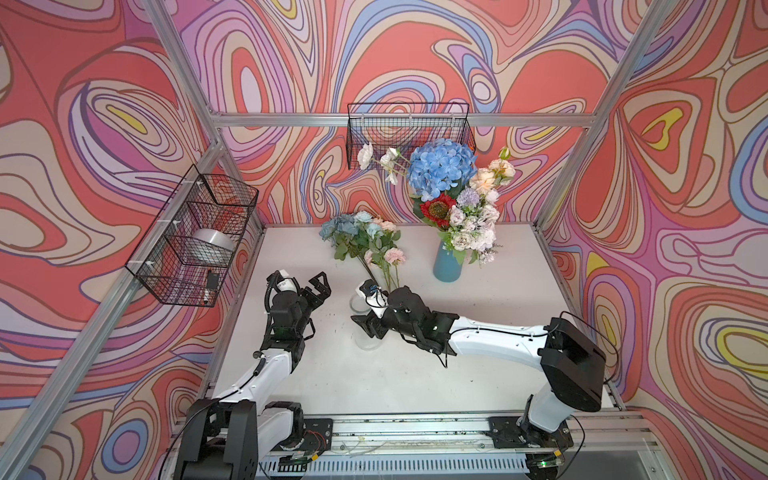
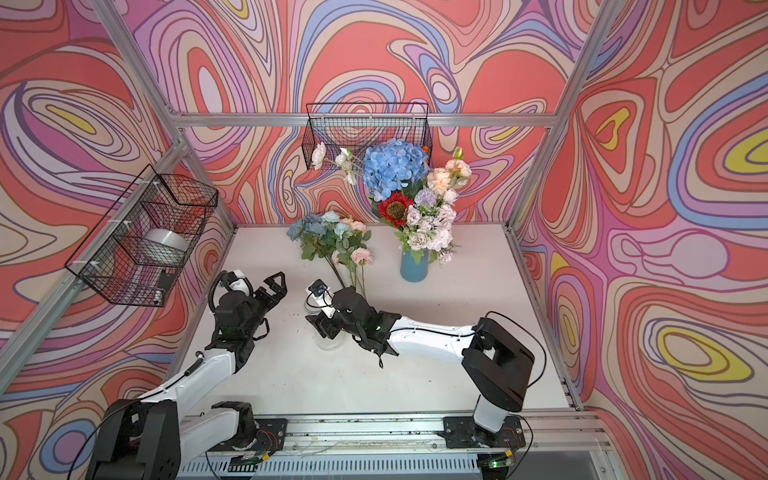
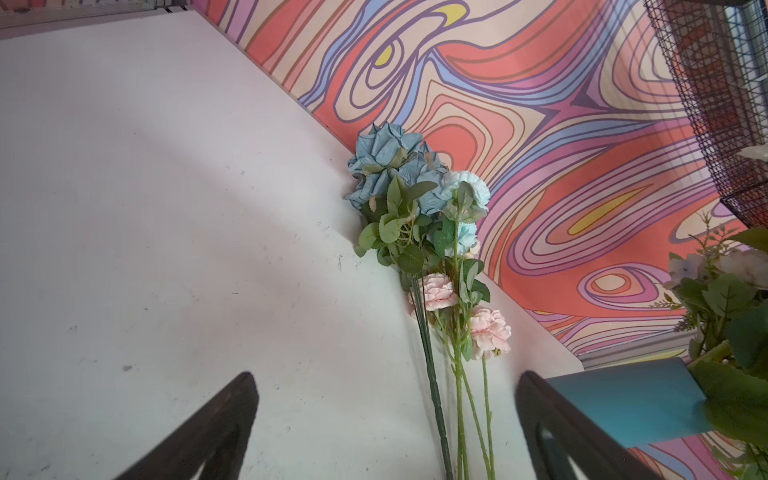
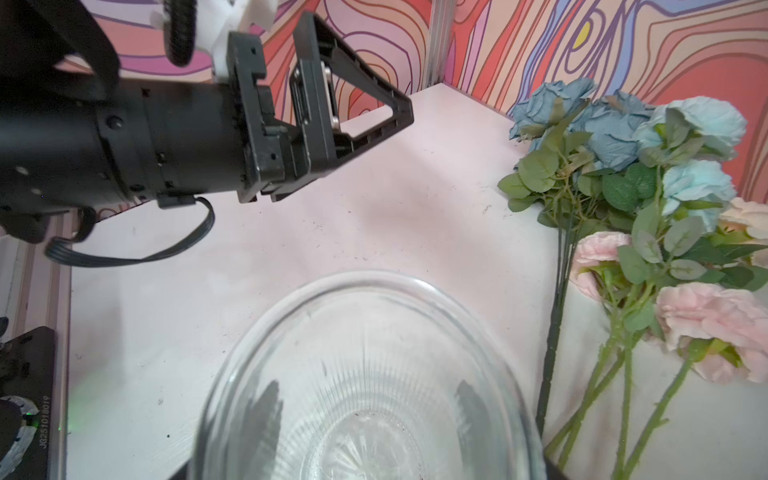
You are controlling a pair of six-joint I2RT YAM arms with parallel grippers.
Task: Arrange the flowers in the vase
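**Glass vase in the right grip, loose flowers flat beyond the fingertips**

Right gripper (image 1: 365, 326) first: clamped on the glass vase (image 1: 366, 343), one finger against each side of its wall. Both fingers (image 4: 266, 415) showing dark through the glass in the right wrist view. Vase upright on the table (image 1: 374, 382), ribbed bottom visible down through the mouth.

Now the loose flowers (image 1: 365, 241): flat on the table, dusty-blue and pale-blue roses with pink blooms. Heads well out past the right fingertips, toward the back wall. Stem ends running back in beside the right wrist, just beside the glass vase; touching it or not, impossible to tell.

Across to the left gripper (image 1: 322, 286): held above the table, its fingers (image 3: 530, 399) spread wide, gripping nothing. Seen from the left wrist view, green stems lying ahead of the open fingers, apart from both tips, blooms further out again. In both top views, a clear gap between these fingertips and the glass vase.

Further off, the blue vase (image 1: 448, 266): upright, well apart from every fingertip, beyond the loose flowers on the right gripper's side. Packed with a bouquet (image 1: 449, 187): big blue hydrangea on top, red sunflower below it, cream, white and lilac blossoms alongside.
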